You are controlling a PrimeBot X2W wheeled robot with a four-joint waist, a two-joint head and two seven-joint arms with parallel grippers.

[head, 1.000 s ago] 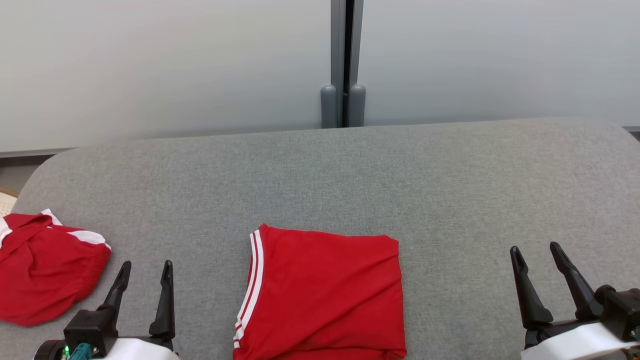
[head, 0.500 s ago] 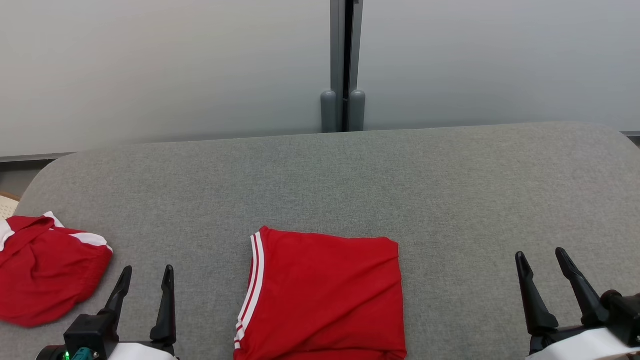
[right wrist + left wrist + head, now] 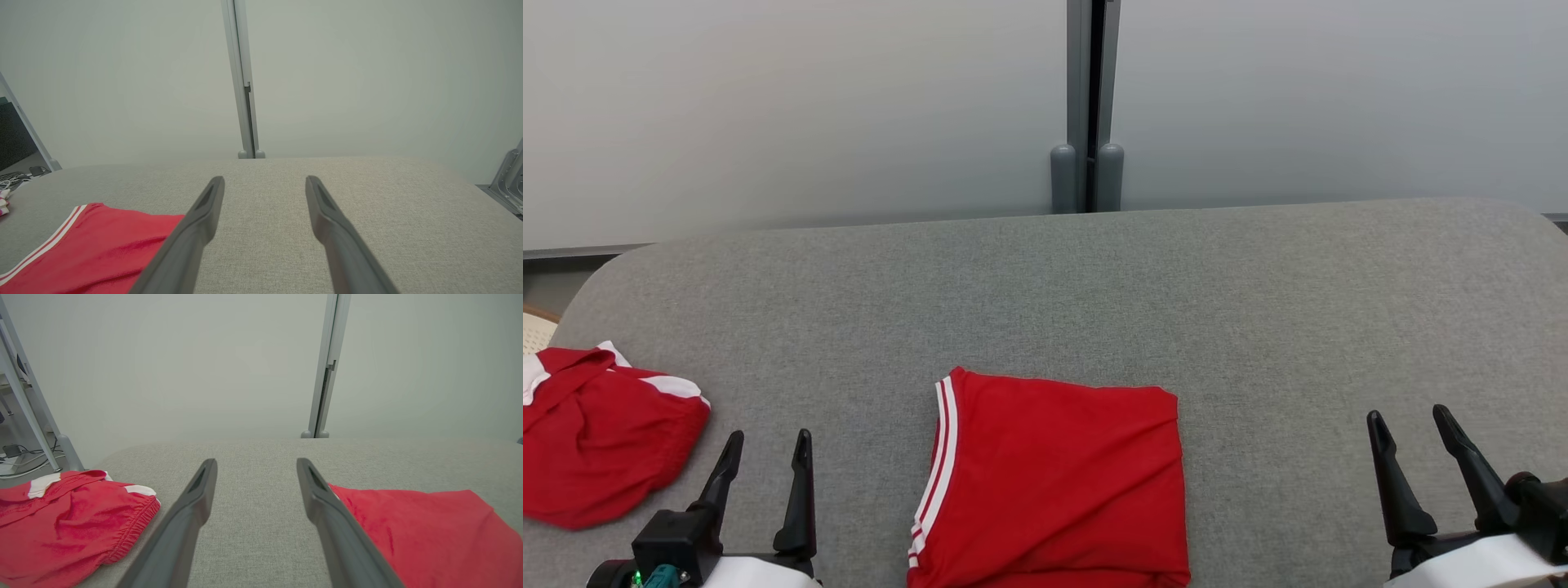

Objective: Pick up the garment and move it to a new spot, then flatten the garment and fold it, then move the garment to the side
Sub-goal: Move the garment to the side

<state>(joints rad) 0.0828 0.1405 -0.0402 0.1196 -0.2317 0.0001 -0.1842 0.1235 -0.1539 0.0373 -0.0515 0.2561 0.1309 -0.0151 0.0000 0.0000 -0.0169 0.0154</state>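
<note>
Head view: the folded red garment [image 3: 1054,482] lies flat at the near middle of the grey padded surface [image 3: 1094,286], between the left gripper [image 3: 770,436] and the right gripper [image 3: 1408,413]. Both are spread wide and hold nothing. A crumpled red garment [image 3: 596,441] sits off to the left. The left wrist view adds cables [image 3: 30,461] past the edge, and the right wrist view a metal bracket [image 3: 508,175].

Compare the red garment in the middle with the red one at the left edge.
The middle garment is folded into a flat, neat rectangle; the left garment lies bunched and rumpled. The middle garment shows thin white stripes along one edge; the left garment shows broader white patches. Both are red with white trim, on the grey surface.
</note>
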